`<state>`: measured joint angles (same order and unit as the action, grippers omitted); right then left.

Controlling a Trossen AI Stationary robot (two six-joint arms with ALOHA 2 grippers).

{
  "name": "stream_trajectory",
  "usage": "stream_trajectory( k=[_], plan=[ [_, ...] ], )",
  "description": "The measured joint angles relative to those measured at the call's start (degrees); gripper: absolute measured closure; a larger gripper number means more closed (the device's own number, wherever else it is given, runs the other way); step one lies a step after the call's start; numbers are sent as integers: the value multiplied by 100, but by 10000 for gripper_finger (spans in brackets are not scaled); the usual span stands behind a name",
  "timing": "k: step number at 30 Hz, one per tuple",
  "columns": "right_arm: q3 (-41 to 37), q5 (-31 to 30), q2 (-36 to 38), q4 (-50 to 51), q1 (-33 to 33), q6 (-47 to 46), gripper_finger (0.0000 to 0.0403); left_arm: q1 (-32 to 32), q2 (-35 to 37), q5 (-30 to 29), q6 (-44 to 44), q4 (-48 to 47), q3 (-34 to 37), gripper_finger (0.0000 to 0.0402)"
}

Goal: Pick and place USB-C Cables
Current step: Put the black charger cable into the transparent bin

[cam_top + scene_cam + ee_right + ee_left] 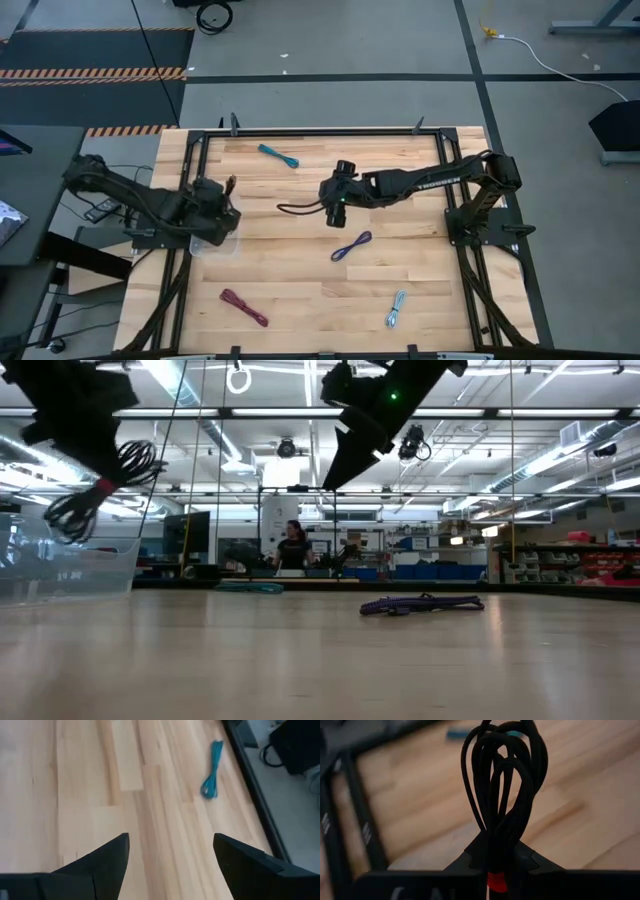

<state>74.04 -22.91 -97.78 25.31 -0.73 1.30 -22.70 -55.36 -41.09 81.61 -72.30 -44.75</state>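
My left gripper (497, 854) is shut on the black-and-red cable bundle (502, 775) and hangs over the clear tub (212, 243) at the table's left side. In the low view the bundle (95, 500) is in the air above the tub (60, 570). My right gripper (170, 845) is open and empty, raised over the table's middle (335, 210). Four cables lie flat on the wood: teal (278, 155) near the far edge, purple (351, 245) at centre, maroon (244, 307) and pale blue-grey (397, 308) near the front. My left gripper pinches the black-and-red bundle between its two fingers at its middle, where the red band (496, 881) wraps it. The fingers lie across the bundle, and its black loops (510, 750) stick out on either side of them. It is lifted clear and droops slantwise below the gripper (100, 478).
A black metal frame (320, 131) borders the tabletop. Bare wood lies between the scattered cables. In the right wrist view the teal cable (212, 770) lies close to the frame rail. A person (293, 547) stands far off in the room behind the table.
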Motion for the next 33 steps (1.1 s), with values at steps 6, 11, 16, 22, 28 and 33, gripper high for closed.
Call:
stream_trajectory(
  k=[6,11,16,22,28,33],
  plan=[
    [-233,4,-2,3,5,-17,108,105,-156,644,137,-83,-2,363],
    [-301,6,-2,-14,7,-28,108,47,-242,1300,132,79,12,347],
    [-304,6,-2,-24,7,-28,108,-46,-425,1376,-42,87,17,312],
    [-304,11,-2,-41,4,-32,108,-5,-690,1144,-133,8,17,267],
    [-304,13,-4,-38,5,-30,108,139,-775,1112,-139,-71,20,231],
    [-304,13,-4,-41,5,-32,108,227,-766,764,-387,-60,20,217]
  ],
)
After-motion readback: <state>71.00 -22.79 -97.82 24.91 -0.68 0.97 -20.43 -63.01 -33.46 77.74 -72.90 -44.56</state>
